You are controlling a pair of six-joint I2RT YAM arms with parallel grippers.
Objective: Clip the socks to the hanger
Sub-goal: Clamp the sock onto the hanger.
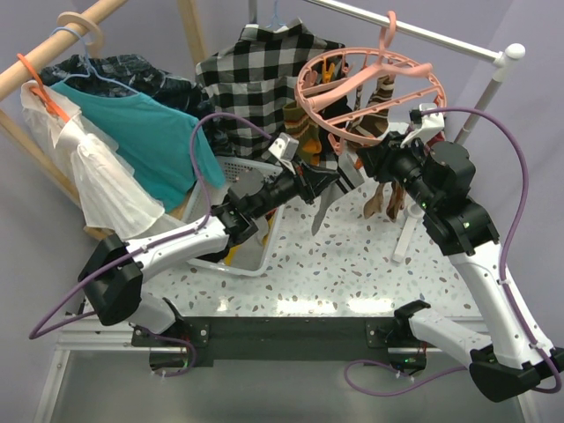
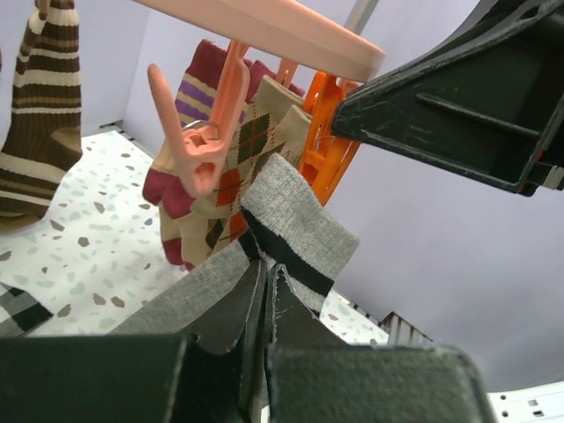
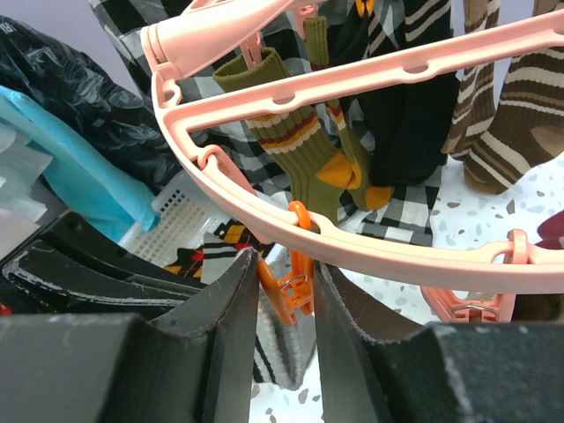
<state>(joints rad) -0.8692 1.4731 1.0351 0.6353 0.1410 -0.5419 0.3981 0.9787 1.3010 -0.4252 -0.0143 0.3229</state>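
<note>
Grey knit with a black band: the grey sock (image 2: 300,225) is being held by your left gripper (image 2: 264,282), whose fingers are pressing fully together on the fabric. The sock's cuff is rising just beside the orange clip peg (image 2: 319,123) under the salmon-pink hanger (image 3: 370,248). Your right gripper (image 3: 286,286) is squeezing that peg between its fingers, directly below the ring's rim. The hanger is hanging by its hook from the white rail (image 1: 423,33) above the speckled table (image 1: 335,264). An argyle sock (image 2: 256,150), a brown striped sock (image 2: 44,88) and an olive sock (image 3: 291,141) are dangling from other pegs.
</note>
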